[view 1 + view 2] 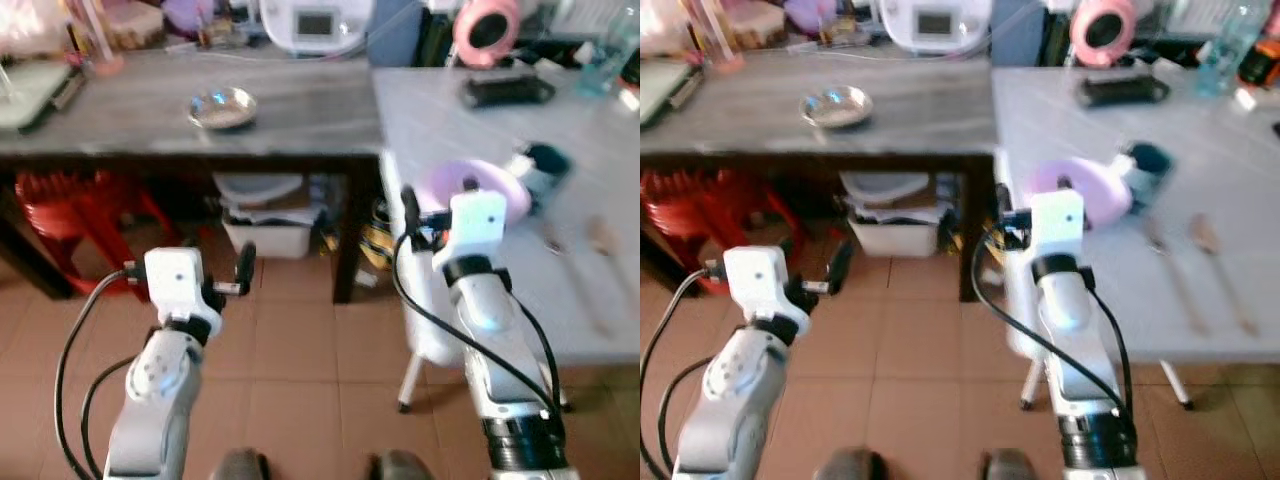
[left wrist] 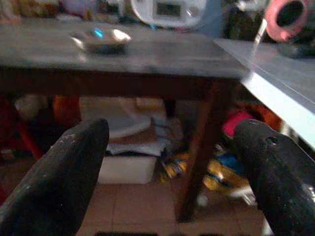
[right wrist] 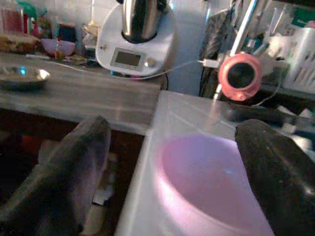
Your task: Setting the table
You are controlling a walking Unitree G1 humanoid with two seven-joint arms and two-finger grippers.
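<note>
A lilac bowl (image 1: pixel 470 186) stands near the left edge of the white table (image 1: pixel 600 300), with a teal cup (image 1: pixel 545 162) just behind it and two spoons (image 1: pixel 598 236) lying to its right. My right gripper (image 3: pixel 172 164) is open at that table edge, and the bowl (image 3: pixel 206 182) lies just ahead between its spread fingers without touching them. A small metal bowl (image 1: pixel 222 108) rests on the dark grey table (image 1: pixel 120 125) at the back left. My left gripper (image 2: pixel 172 162) hangs open and empty over the tiled floor in front of that table.
A white kitchen appliance (image 1: pixel 315 25), a pink round device (image 1: pixel 487 28) and a black object (image 1: pixel 505 90) stand at the back. Red stools (image 1: pixel 70 205) and a white bin (image 1: pixel 265 228) sit under the dark table. A white table leg (image 1: pixel 410 380) stands under the white table.
</note>
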